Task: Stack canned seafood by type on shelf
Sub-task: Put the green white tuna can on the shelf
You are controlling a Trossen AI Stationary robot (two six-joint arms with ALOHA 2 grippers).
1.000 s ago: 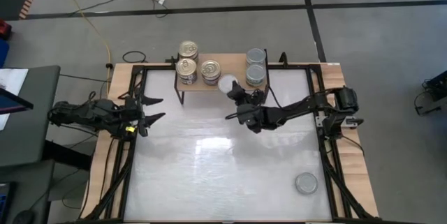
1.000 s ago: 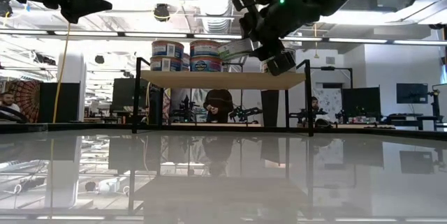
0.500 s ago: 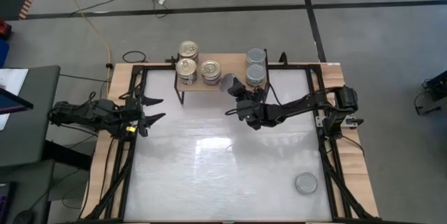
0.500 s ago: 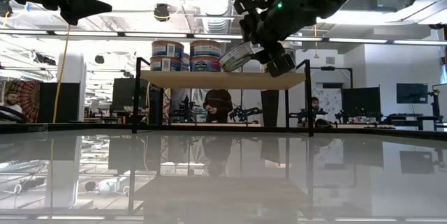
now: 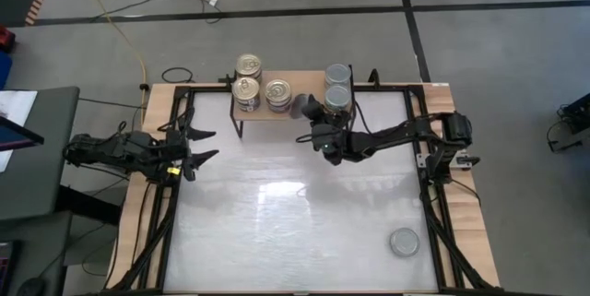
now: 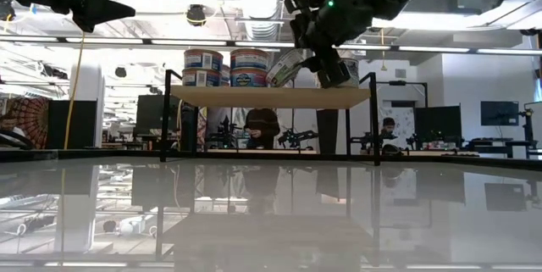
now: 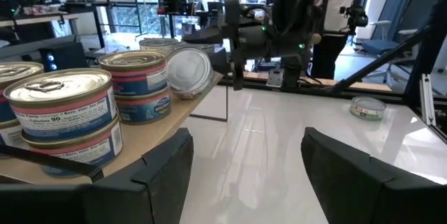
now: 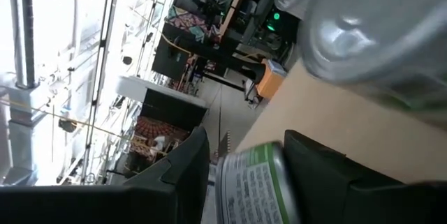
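Shelf (image 5: 281,112) light wood; stacked cans (image 7: 63,112) – red-blue-white labels; held can (image 8: 255,182) – green label.

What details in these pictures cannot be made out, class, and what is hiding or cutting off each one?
- Low view: the green-labelled round tin tilts at the light-wood shelf; its print is too small to read.
- High view: lower tins in the silver-lidded stack are hidden by those above.
- High view: the flat silver tin on the white table is too small to read.
- Left wrist view: the left pincer is cut off by the picture's edge.
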